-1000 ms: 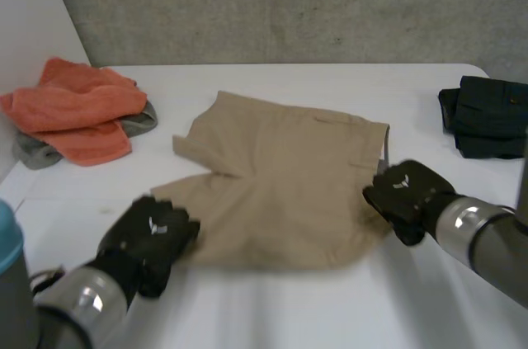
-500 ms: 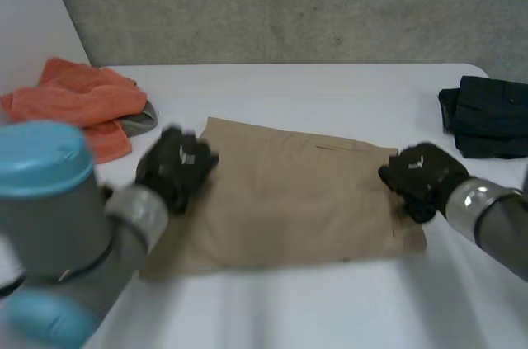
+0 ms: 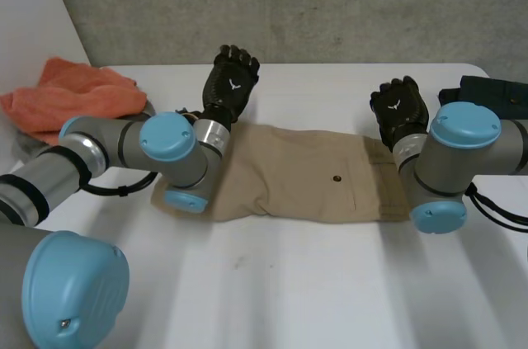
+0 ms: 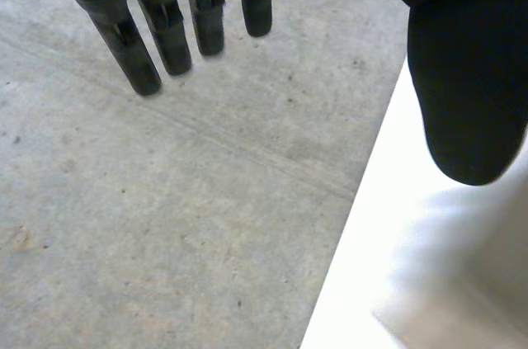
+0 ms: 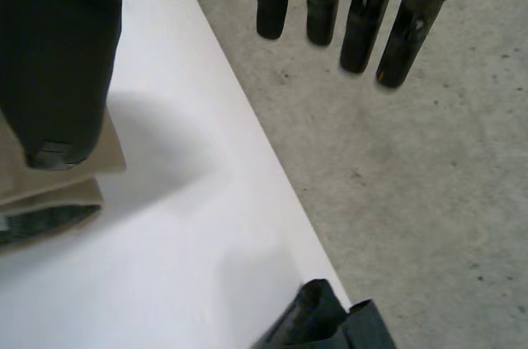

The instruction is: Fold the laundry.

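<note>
Orange towels [image 3: 78, 97] lie well out beside the left hand [image 3: 232, 85]. Dark folded clothes [image 3: 503, 91] sit near the right hand [image 3: 398, 108]. White table [image 3: 313, 283] under both, grey concrete wall [image 3: 289, 2] beyond the fingertips.

White counter [image 3: 313, 283]. Flat across the middle: tan shorts [image 3: 305, 172], folded into a long band, lengthwise from left to right. Toward the far left corner: heap of orange cloth [image 3: 74, 97], crumpled. At the far right edge: dark garment [image 3: 495, 91], folded, well apart from the shorts.
</note>
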